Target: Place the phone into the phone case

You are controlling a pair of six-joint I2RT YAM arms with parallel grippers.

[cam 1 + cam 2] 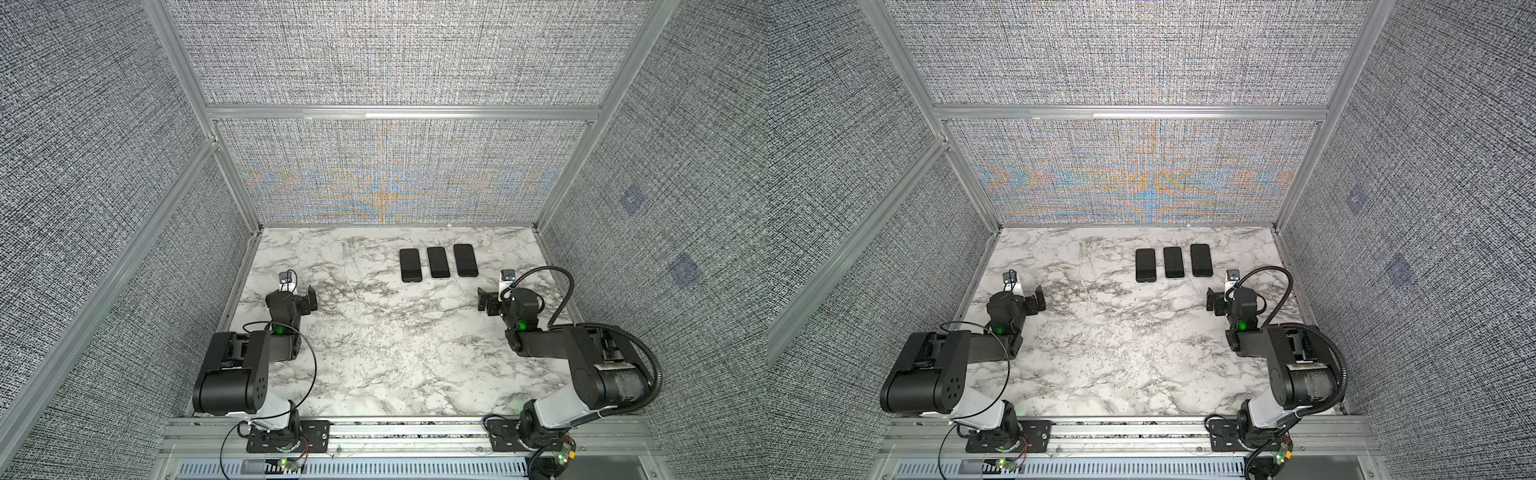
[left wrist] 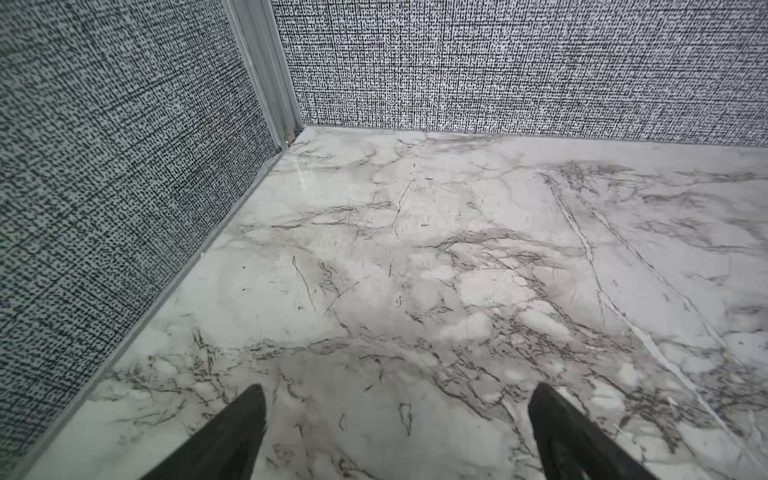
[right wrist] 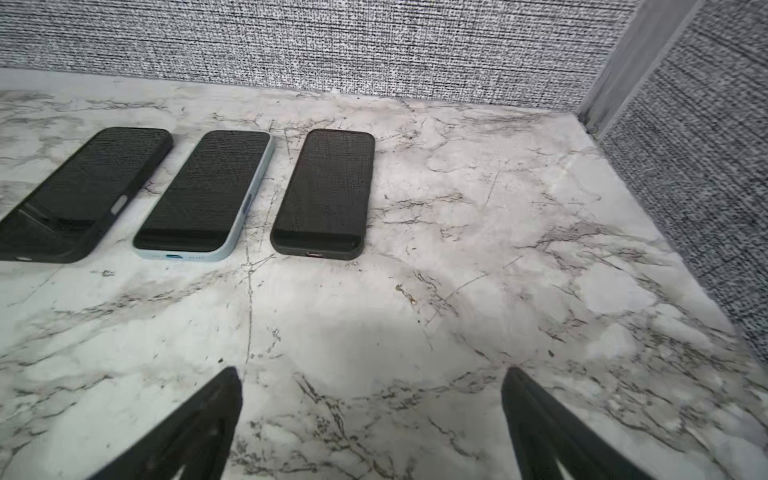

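Where the left pincer (image 2: pixel 397 390) stands: close above the bare surface (image 1: pixel 374 353) beside the left wall (image 2: pixel 104 166), jaws spread wide, nothing between them.
Right pincer (image 3: pixel 370 374): equally wide and empty, on the right side, facing the row of phones but well apart from it.
Nearest phone: the dark phone (image 3: pixel 324 191), flat and face up at the right end of the row.
Middle: the blue-cased phone (image 3: pixel 203 191), just beside it, not touching.
Far end: the black-cased phone (image 3: pixel 83 187), also flat, with a narrow gap to its neighbour.
Where the task's thing is: toward the back of the surface, right of centre. From where I stand I cannot tell which of the three is meant, and I see no empty case.
Progress, as I judge it: every phone looks seated in a shell, so the fitting seems done.
Risk: a corner only half snapped in could let a phone spring free when handled. A careless reach could nudge the tight row askew, since the glossy surface gives little hold.
Look: black glass screens mirroring the wall's weave, with rounded corners. One rim is matte black, one pale blue, one dark with its charging port showing.
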